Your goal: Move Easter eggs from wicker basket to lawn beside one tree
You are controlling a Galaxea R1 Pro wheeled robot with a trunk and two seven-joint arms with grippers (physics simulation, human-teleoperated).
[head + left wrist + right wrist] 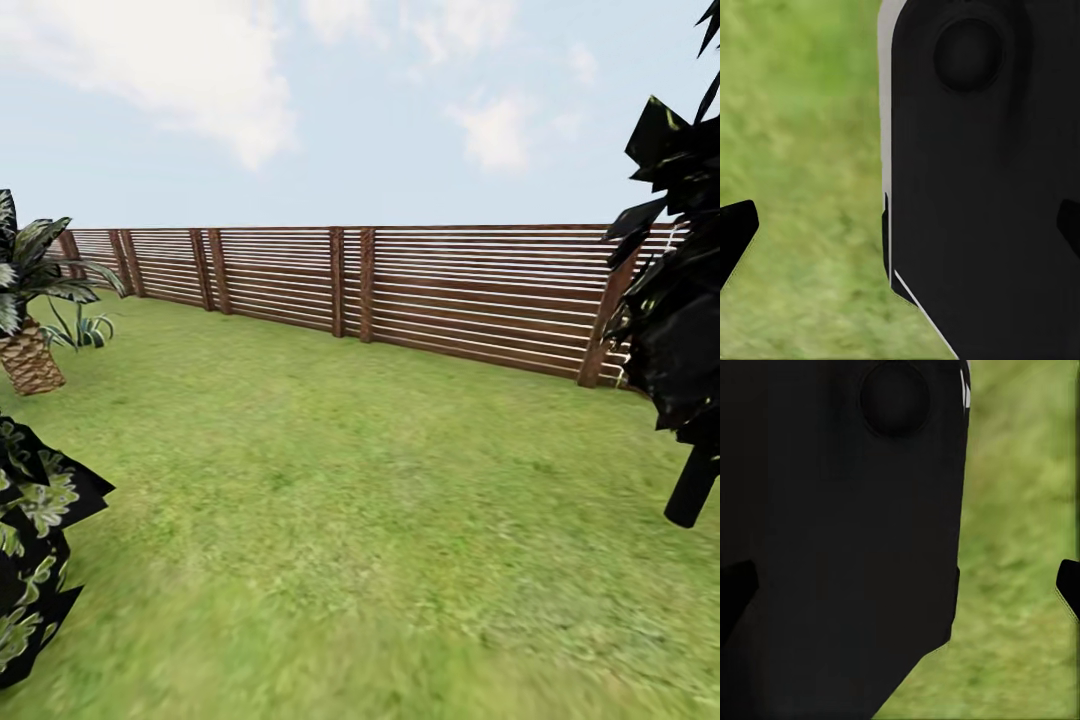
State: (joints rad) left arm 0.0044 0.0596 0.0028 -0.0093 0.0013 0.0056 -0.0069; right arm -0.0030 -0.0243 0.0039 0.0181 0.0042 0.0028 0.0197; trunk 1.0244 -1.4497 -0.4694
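The Easter eggs and the wicker basket are out of view. The lawn (350,480) stretches ahead to the fence. At the right edge stands a tree (693,485) with a dark-looking trunk and black leaf cards above it. Leaf cards flecked with whitish-green blossoms (35,540) reach in at the lower left. In the left wrist view my left gripper (904,229) is open, its fingertips (736,229) far apart over grass and a black part of my own body (982,187). In the right wrist view my right gripper (902,587) is open in the same way, holding nothing.
A brown horizontal-slat fence (400,290) bounds the garden at the back. A palm with a scaly brown trunk (30,355) and a small spiky plant (85,330) stand at the far left. Open grass lies between the two leafy trees.
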